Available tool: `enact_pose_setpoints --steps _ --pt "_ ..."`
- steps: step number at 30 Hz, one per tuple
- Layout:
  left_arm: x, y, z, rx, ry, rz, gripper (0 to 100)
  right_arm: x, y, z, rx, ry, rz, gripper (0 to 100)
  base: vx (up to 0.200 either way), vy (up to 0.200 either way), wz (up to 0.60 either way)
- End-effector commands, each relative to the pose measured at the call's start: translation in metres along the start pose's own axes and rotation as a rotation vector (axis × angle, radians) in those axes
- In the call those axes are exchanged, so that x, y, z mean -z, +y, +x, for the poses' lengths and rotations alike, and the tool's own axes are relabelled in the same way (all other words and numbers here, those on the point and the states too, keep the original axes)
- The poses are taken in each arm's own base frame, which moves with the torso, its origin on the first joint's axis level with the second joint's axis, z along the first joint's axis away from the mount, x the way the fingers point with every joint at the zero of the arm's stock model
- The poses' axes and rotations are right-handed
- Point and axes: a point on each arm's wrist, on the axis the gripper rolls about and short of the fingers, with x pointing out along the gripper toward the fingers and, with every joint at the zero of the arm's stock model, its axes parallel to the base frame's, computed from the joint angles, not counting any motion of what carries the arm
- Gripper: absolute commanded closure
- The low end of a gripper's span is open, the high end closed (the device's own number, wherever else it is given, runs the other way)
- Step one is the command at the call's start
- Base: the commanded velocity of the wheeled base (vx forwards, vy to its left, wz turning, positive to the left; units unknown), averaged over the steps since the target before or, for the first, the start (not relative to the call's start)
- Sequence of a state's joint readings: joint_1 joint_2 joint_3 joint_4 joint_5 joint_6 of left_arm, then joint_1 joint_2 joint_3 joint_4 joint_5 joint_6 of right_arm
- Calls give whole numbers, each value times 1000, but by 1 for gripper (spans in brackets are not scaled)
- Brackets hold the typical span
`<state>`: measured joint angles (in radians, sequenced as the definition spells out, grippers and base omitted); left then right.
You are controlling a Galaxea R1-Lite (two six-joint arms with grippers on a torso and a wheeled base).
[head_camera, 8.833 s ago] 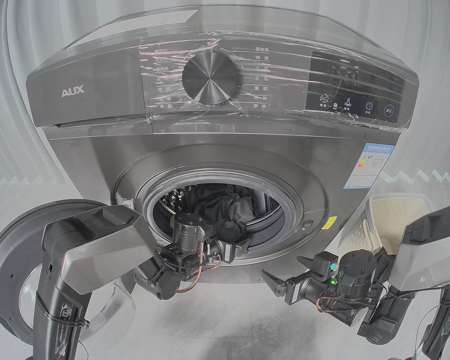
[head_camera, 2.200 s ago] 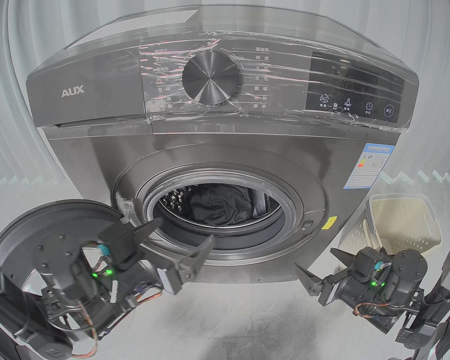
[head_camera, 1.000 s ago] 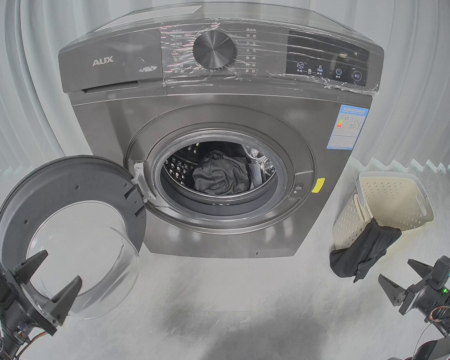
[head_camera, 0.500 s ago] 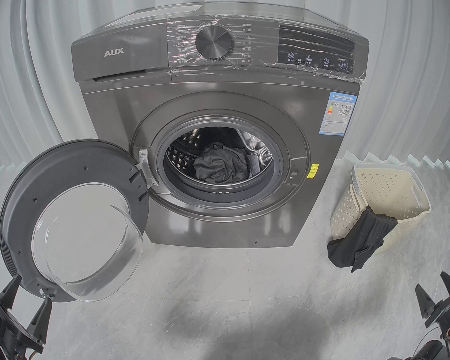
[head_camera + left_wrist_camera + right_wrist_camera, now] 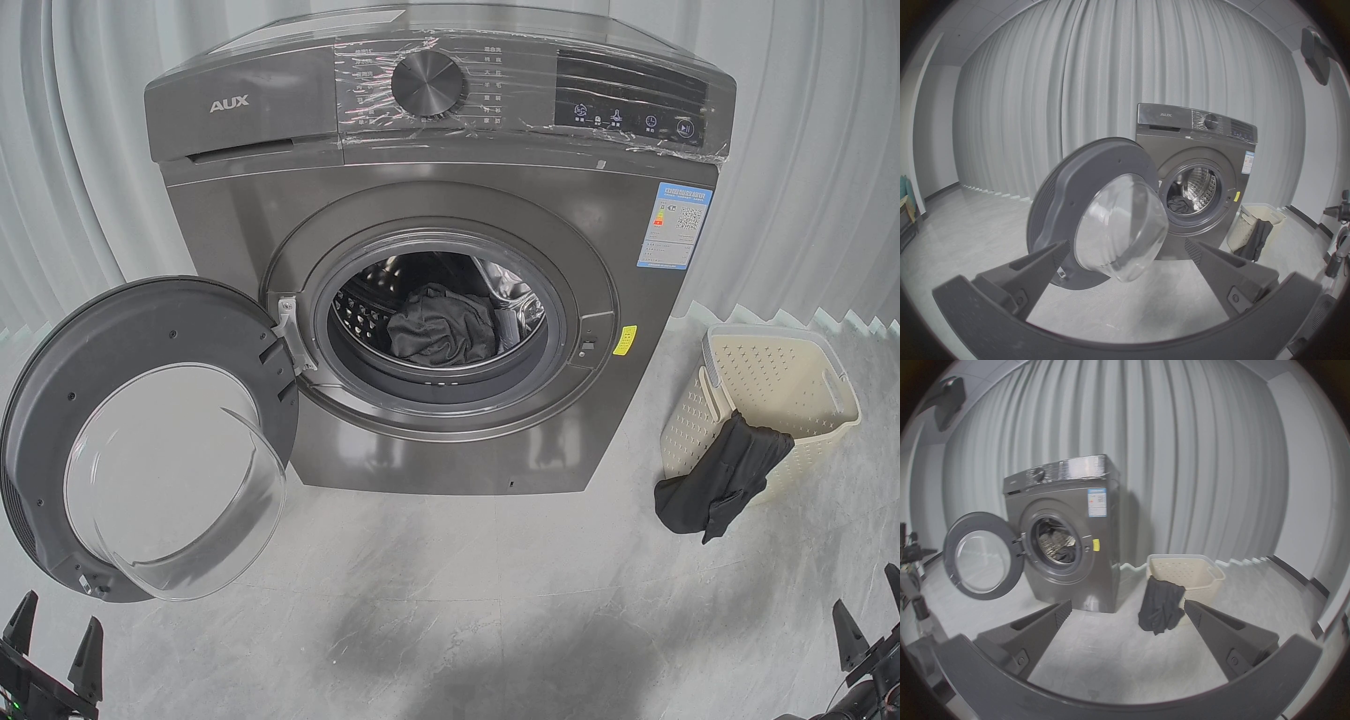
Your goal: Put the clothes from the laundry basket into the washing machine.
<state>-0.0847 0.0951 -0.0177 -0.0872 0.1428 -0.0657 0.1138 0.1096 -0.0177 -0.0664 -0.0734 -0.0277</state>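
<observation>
A: What do we see only in part, starting at the lower left of the frame?

B: There the left gripper (image 5: 56,621) is cut by the bottom edge. We see two dark fingers, spread apart, with nothing between them. Above it hangs the round door (image 5: 150,328) of the washing machine (image 5: 441,178), swung wide open. The bulged glass (image 5: 178,478) is transparent, so its outline is hard to follow.

A: And the middle?

B: We look into the drum (image 5: 367,317). A dark garment (image 5: 441,328) lies crumpled inside, on the lower part. The deeper part of the drum is in shadow, and we cannot say if it is one piece or several.

A: Then the right side.

B: The pale laundry basket (image 5: 692,427) stands on the floor (image 5: 469,600) just beside the machine. A black garment (image 5: 722,478) hangs over its near rim, with its lower end resting on the floor. How far it reaches inside the basket, we cannot tell.

A: And the lower right corner?

B: The right gripper (image 5: 867,609) is there, cut off by the edge. Its fingers stand apart and hold nothing, well away from the black garment.
</observation>
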Motion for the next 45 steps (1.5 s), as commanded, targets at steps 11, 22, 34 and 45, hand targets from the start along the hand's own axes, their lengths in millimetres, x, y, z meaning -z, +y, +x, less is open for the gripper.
enact_pose_setpoints --steps 11,22,34,45 --pt "16 -3 -7 44 16 56 0 6 -2 -1 144 12 0 0 0 -127 0" --pt "16 -3 -7 45 16 56 0 8 4 -8 57 -71 -7 0 0 -164 0" --pt "16 -3 -7 44 16 55 0 14 4 -9 50 4 35 0 0 -100 0" --pt "16 -3 -7 45 16 56 0 14 4 -9 53 4 34 0 0 -200 0"
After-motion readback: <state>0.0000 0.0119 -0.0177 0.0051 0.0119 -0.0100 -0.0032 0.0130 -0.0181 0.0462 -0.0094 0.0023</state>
